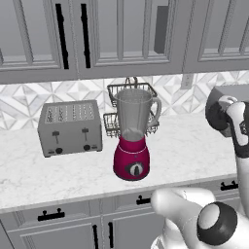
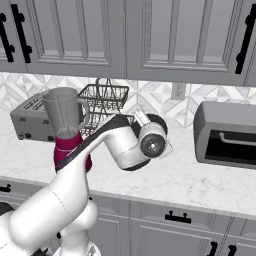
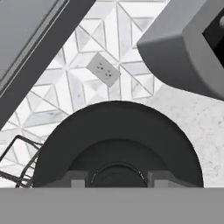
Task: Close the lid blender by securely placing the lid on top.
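The dark round lid (image 3: pixel 117 144) sits directly against the gripper (image 3: pixel 117 181) in the hand view, both fingertips (image 3: pixel 77 181) pressed at its near edge, evidently clamped on it; the lid is held off the counter (image 1: pixel 194 146) before the tiled backsplash (image 3: pixel 87 83), well right of the blender (image 1: pixel 132 138); the blender's jar mouth stands uncovered beside the toaster (image 1: pixel 70 127), a wire rack (image 2: pixel 105 100) behind it; a grey microwave (image 2: pixel 227 134) sits at right.

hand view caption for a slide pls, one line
Close on the dark round lid just ahead of the gripper, with wall outlet and tiled backsplash behind.
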Robot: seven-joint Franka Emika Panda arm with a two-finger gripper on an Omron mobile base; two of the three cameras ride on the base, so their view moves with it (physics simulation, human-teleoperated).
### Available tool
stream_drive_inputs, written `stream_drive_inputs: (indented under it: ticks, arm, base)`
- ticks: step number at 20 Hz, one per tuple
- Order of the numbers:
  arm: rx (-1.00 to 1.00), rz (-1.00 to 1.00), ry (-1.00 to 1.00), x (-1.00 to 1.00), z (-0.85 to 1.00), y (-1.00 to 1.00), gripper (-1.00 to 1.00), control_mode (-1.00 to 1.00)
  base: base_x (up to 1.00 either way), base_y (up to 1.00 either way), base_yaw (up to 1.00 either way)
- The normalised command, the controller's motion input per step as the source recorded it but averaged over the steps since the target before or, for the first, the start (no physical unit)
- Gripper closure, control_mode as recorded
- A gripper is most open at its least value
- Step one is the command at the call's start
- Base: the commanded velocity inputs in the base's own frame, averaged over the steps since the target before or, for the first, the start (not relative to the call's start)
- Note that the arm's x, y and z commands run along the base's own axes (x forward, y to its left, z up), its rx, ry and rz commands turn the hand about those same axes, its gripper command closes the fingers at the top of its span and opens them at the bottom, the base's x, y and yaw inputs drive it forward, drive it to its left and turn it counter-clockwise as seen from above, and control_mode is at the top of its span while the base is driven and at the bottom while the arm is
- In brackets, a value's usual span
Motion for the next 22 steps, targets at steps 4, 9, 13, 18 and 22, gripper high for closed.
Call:
stream_drive_inputs:
  ticks: [4,9,13,18,22]
  arm:
    - [-0.05,0.00,-0.19,-0.27,1.00,0.66,1.00,-1.00]
    - [-0.07,0.00,-0.01,-0.23,1.00,0.69,1.00,-1.00]
    - [-0.06,0.04,0.06,-0.32,1.00,0.64,1.00,-1.00]
    - [-0.07,0.07,0.19,-0.30,1.00,0.76,1.00,-1.00]
    - [-0.09,0.03,0.36,-0.07,0.91,0.86,1.00,-1.00]
  base:
    - [0.00,0.00,0.00]
    - [0.00,0.00,0.00]
    - [0.00,0.00,0.00]
    - [0.00,0.00,0.00]
    - [0.00,0.00,0.00]
